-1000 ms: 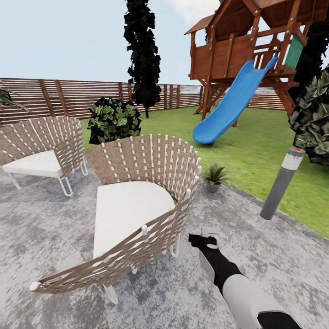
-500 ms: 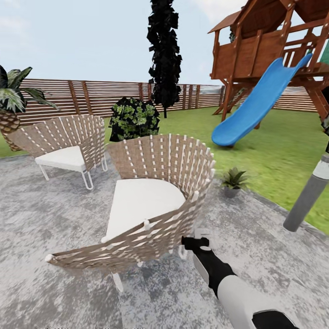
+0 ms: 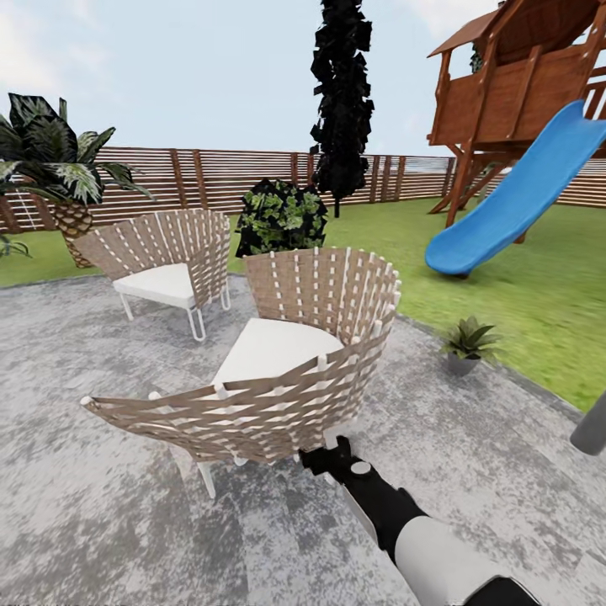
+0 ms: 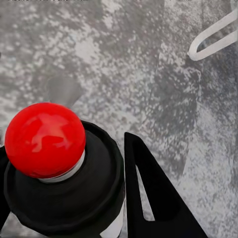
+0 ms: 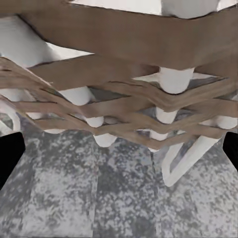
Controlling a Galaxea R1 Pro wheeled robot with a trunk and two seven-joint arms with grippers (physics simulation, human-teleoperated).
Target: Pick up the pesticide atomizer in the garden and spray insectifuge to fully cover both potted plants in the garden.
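1. Head view: mottled grey patio [image 3: 101, 505] with green lawn [image 3: 539, 311] beyond it and a brown slatted fence [image 3: 219, 178] at the back.
2. One potted plant [image 3: 468, 343], green leaves in a small grey pot, stands at the patio's lawn-side edge. It is well apart from both chairs.
3. Near wicker chair [image 3: 286, 370] with a white cushion sits mid-patio. A second wicker chair [image 3: 168, 252] is near the far edge of the patio.
4. Right gripper [image 3: 318, 459] is low, just beside the near chair's woven back. Right wrist view: right gripper [image 5: 119, 153] has its fingertips [image 5: 7, 159] wide apart at the frame's sides, with nothing between them. The chair's weave and white legs are close ahead over the paving.
5. Left wrist view: pesticide atomizer [image 4: 59, 178], black body with a red dome on top, sits between the left gripper's [image 4: 69, 198] dark fingers [image 4: 153, 198]. The pincer is clamped on it, above bare paving.
6. Also seen: blue slide [image 3: 522, 198] under a wooden playhouse [image 3: 522, 84], dark tree [image 3: 341, 93], leafy bush [image 3: 282, 217], palm [image 3: 59, 164], and a grey bollard [image 3: 592, 427] at the patio's lawn-side edge.
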